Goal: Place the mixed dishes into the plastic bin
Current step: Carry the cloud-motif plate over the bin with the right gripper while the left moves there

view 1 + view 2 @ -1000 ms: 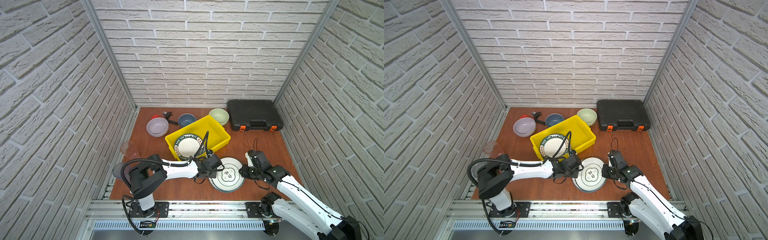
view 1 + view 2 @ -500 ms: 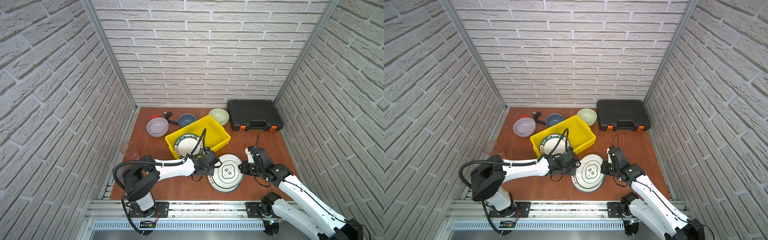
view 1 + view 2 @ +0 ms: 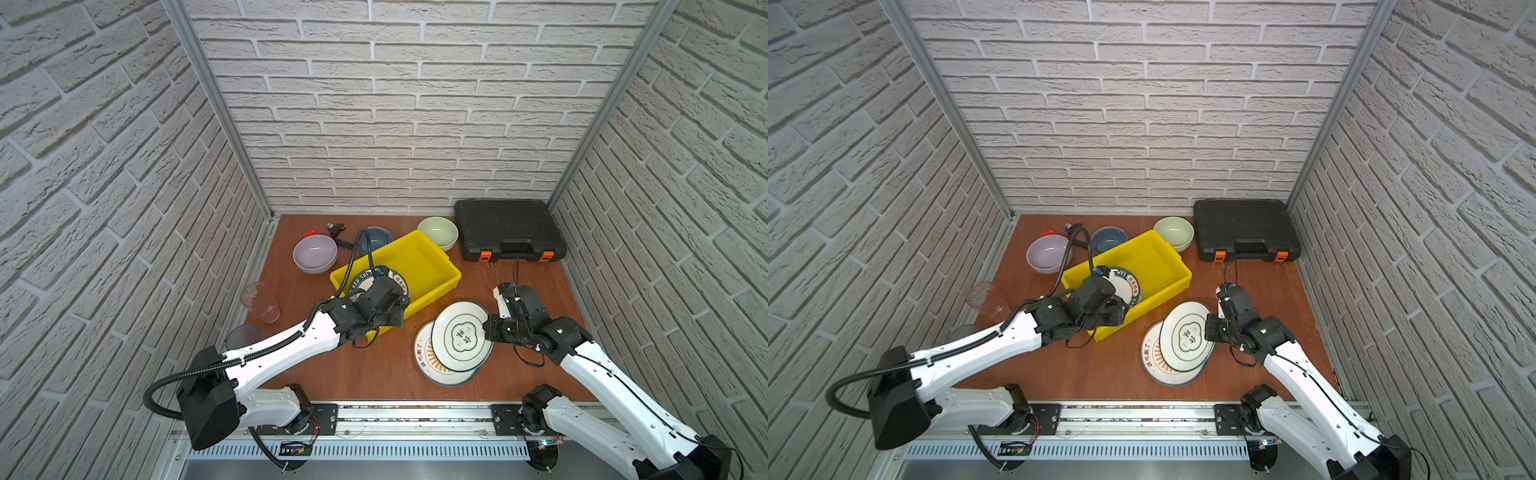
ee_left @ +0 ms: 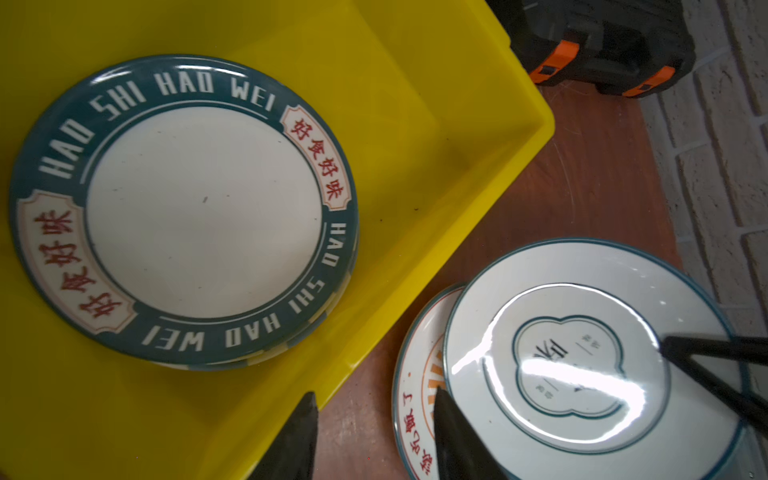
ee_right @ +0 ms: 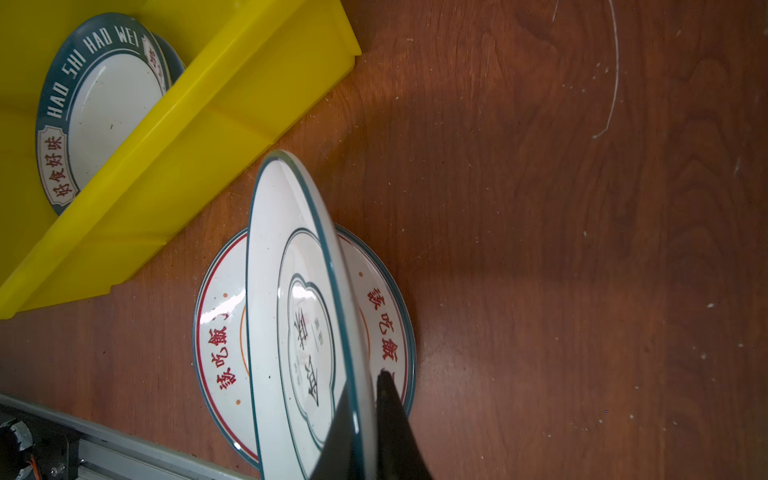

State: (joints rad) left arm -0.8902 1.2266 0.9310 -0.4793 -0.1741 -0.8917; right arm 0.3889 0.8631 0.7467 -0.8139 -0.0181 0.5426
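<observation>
Far left of the bench (image 3: 365, 374), two see-through tumblers sit by the edge: a pink tumbler (image 3: 259, 300) and, nearer the front rail, a grey tumbler (image 3: 242, 336) just beside the left arm (image 3: 286, 347). Toward the back there's the lilac bowl (image 3: 314, 253), with the red-and-black wrench (image 3: 337, 232) behind it and the dark-blue bowl (image 3: 379, 237) tucked against the far side of the yellow bin (image 3: 436, 270).

Inside the bin, at its left end, lies a white plate with a teal lettered rim (image 4: 199, 208), flat, and the edge of another plate peeks out from under it.

The left jaws hang over the bin's near wall, parted about halfway with nothing between them; in the left wrist view only bin rim, bare bench and the orange-printed plate's edge show in the gap.

The pale-green bowl (image 3: 438, 232) sits behind the bin's far right corner.

Right of the bin, out on the bench, lies the orange-printed plate (image 3: 428, 363), flat. Over it is the green-rimmed plate (image 3: 461, 336), tipped up on a slant, its right edge lifted. The right jaws are clamped tight on that lifted rim, one finger left of it and one right of it in the right wrist view (image 5: 365, 395).

At the back right sits the black case (image 3: 509, 228), well apart from the plates.
</observation>
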